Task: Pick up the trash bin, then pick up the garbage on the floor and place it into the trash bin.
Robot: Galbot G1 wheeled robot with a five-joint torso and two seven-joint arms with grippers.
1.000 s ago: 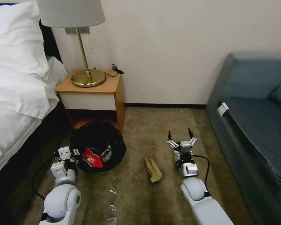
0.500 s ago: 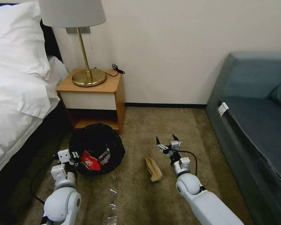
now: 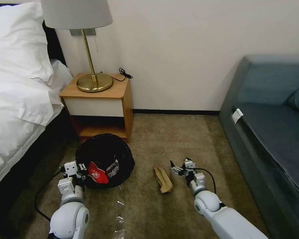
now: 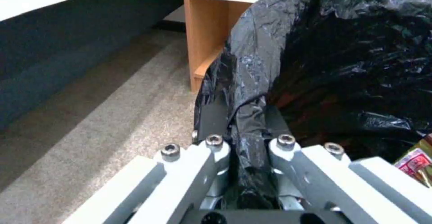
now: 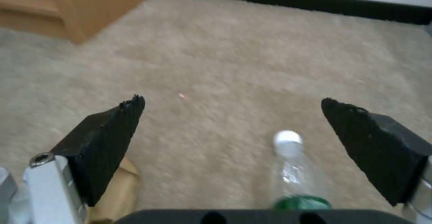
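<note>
Beige carpet point(image 3: 162, 212): left gripper point(image 4: 245, 146) clamps the black-bagged round bin's point(image 3: 104, 159) rim; right gripper point(image 5: 232, 129), spread wide, hovers low over the clear plastic bottle point(image 5: 295, 173).

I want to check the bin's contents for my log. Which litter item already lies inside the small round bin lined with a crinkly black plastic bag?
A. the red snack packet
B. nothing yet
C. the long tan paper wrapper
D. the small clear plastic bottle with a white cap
A: in the head view the red snack packet lies inside the black-lined bin, whose rim the left pincer grips.
</note>
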